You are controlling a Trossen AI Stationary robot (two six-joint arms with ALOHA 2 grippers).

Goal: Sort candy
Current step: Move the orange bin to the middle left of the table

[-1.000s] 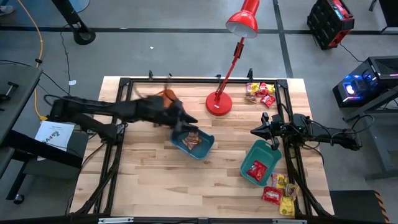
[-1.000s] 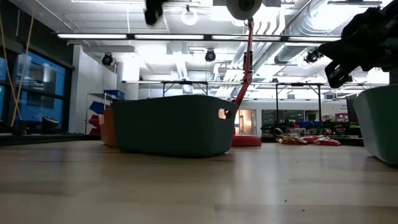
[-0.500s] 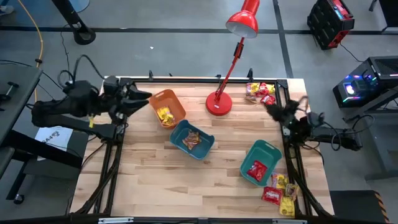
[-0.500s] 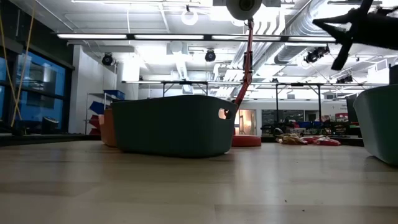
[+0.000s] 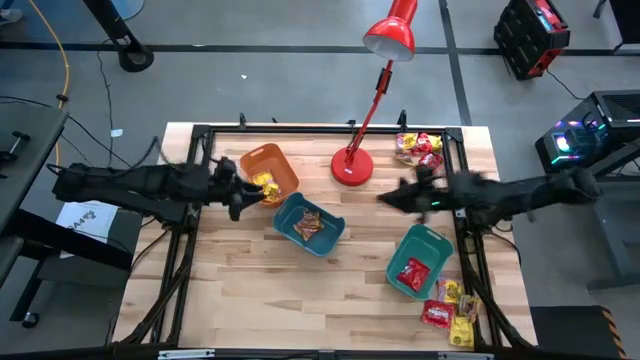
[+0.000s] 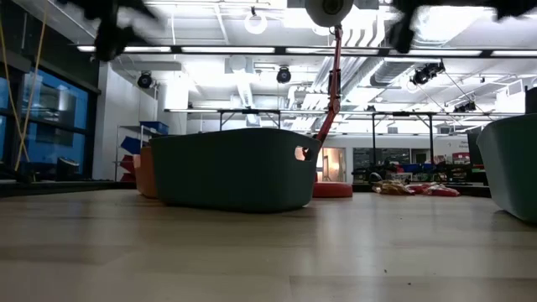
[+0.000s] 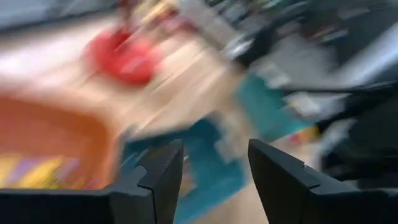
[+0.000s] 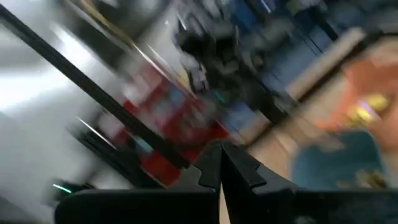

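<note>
Yellow candy [image 5: 264,184] lies in the orange bin [image 5: 283,162]. Brown-orange candy [image 5: 309,224] lies in the middle teal bin [image 5: 330,237], and red candy [image 5: 412,271] in the right teal bin [image 5: 433,246]. Loose candy lies in a pile at the far right [image 5: 418,147] and another at the near right [image 5: 450,310]. My left gripper [image 5: 243,195] hovers at the orange bin's left side; its wrist view [image 7: 214,180] shows it open and empty. My right gripper [image 5: 385,198] is blurred, in the air between the lamp base and the right teal bin; its wrist view [image 8: 221,168] shows it shut.
A red desk lamp stands on its round base [image 5: 352,167] at the far middle, its head [image 5: 389,38] beyond the table's far edge. A black frame [image 5: 300,130] runs along the table's sides. Bare wood lies at the near left [image 5: 250,290].
My left gripper has drawn back from over the middle teal bin toward the table's left edge, then come back right to the orange bin's left side. My right gripper has swung toward the far edge, then toward the table's middle, past the right teal bin.
</note>
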